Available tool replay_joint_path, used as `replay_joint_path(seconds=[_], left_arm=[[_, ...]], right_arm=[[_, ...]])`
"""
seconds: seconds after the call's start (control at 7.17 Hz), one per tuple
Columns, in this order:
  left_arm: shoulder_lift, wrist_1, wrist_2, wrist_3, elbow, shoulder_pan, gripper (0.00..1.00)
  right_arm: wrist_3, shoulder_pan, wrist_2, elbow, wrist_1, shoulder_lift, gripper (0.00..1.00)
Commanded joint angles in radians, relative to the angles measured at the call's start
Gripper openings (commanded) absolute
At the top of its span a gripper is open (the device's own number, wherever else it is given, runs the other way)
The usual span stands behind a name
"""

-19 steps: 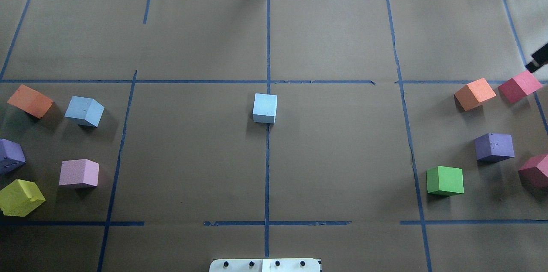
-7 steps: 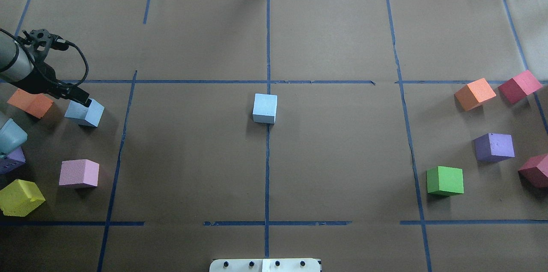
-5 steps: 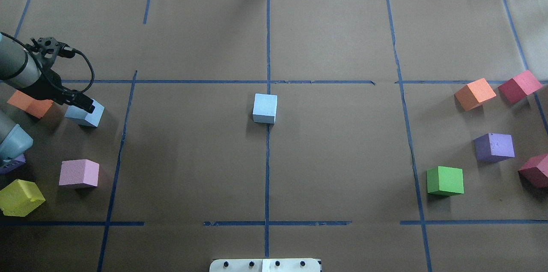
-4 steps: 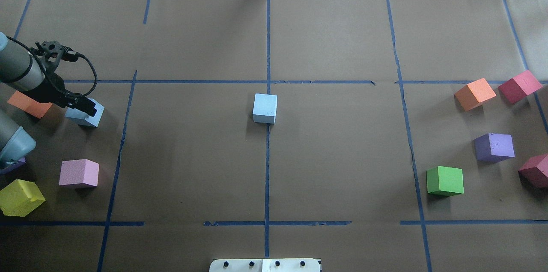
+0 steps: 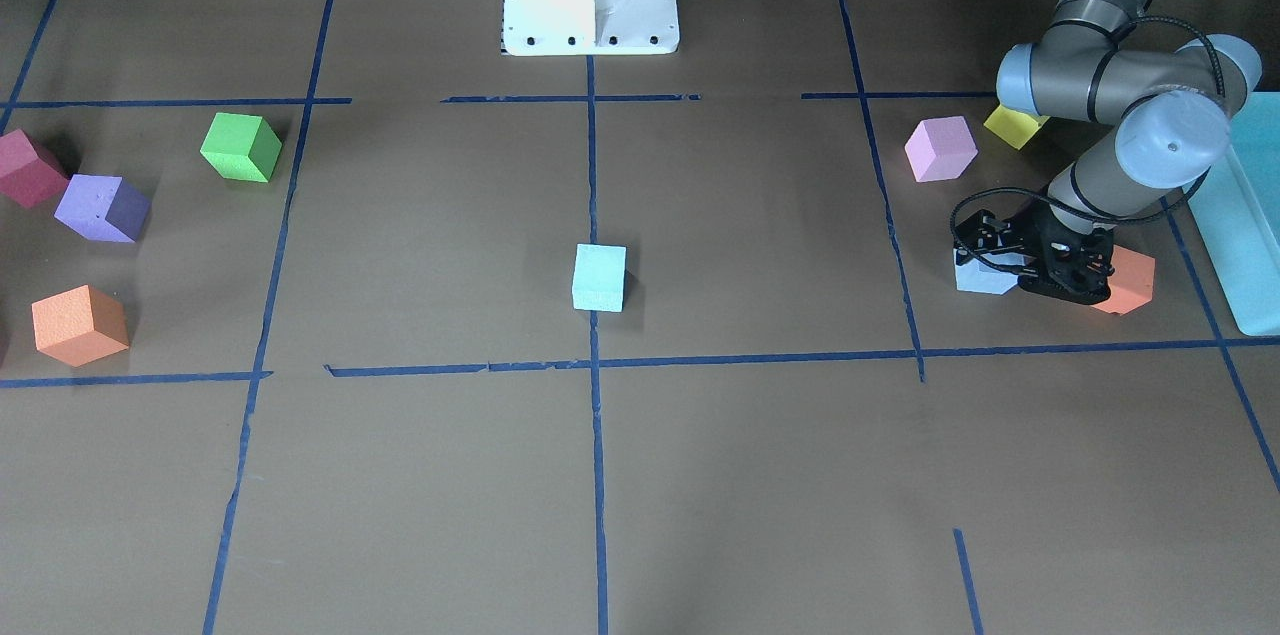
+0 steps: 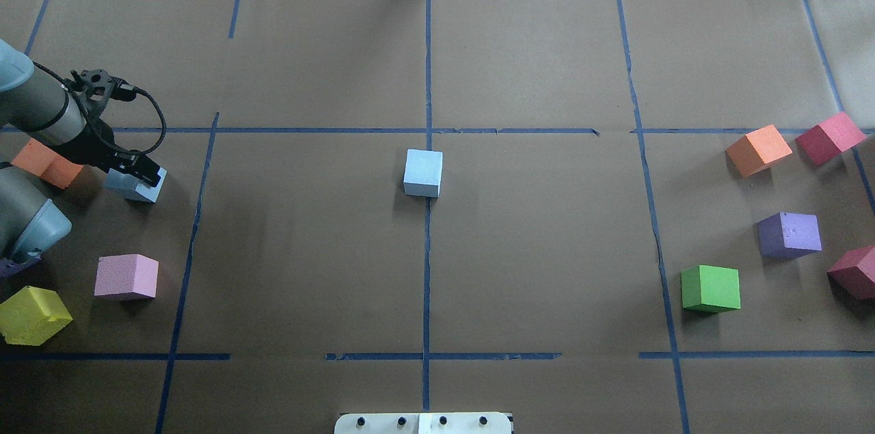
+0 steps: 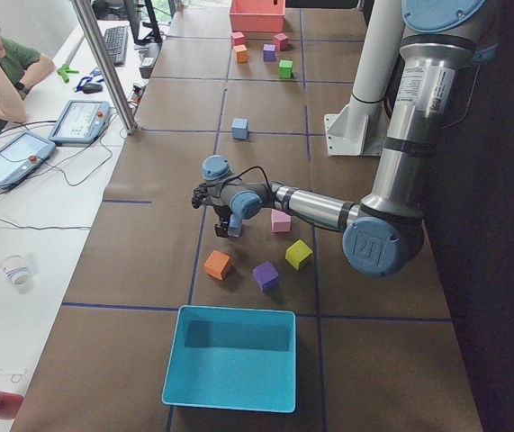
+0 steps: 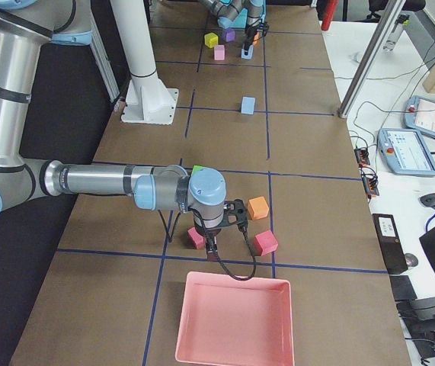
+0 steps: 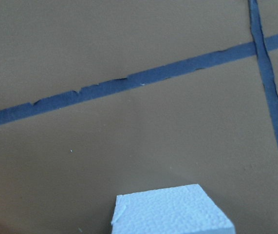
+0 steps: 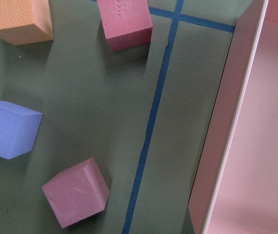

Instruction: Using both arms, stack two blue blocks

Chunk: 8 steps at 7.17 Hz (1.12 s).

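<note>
One pale-blue block (image 6: 422,173) sits at the table's centre on the tape cross; it also shows in the front view (image 5: 599,277). The other blue block (image 6: 139,189) lies at the far left, beside an orange cube (image 6: 39,162). My left gripper (image 6: 142,174) is low over this block, which hides it in part, and its jaws look open around the block (image 5: 975,277). The left wrist view shows the block's top (image 9: 170,212) at the bottom edge and no fingers. My right gripper (image 8: 215,245) shows only in the exterior right view, among red cubes; I cannot tell whether it is open or closed.
Pink (image 6: 126,277) and yellow (image 6: 31,314) cubes lie near the left arm. A teal box (image 5: 1235,215) stands beyond them. Green (image 6: 711,288), purple (image 6: 789,234), orange (image 6: 757,149) and red cubes lie at the right, next to a pink tray (image 8: 236,320).
My left arm came in from the left edge and moved right and down onto the left blue block. The black tip at the right edge 2.7 s ago has left the overhead view.
</note>
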Motion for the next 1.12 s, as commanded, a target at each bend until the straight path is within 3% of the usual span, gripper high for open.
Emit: replay_joint_path(seconds=[0.0, 0.14, 0.28, 0.56, 0.7, 0.98], left_arm=[[-0.007, 0.003, 0.002, -0.002, -0.026, 0.000, 0.28], [-0.033, 0.019, 0.000, -0.004, -0.066, -0.001, 0.28], [-0.092, 0.123, 0.000, -0.011, -0.112, -0.001, 0.28], [-0.330, 0.349, 0.005, -0.144, -0.123, 0.032, 0.29], [-0.410, 0.374, 0.006, -0.244, -0.103, 0.087, 0.29], [-0.646, 0.376, 0.156, -0.396, 0.065, 0.208, 0.30]], right_arm=[[0.003, 0.000, 0.000, 0.000, 0.000, 0.000, 1.00], [0.003, 0.000, 0.000, 0.000, 0.000, 0.000, 1.00], [0.003, 0.000, 0.000, 0.000, 0.000, 0.000, 1.00], [0.003, 0.000, 0.002, 0.000, 0.000, 0.000, 1.00], [0.004, 0.000, 0.002, 0.000, 0.000, 0.000, 1.00], [0.004, 0.000, 0.003, 0.002, 0.000, 0.002, 1.00]])
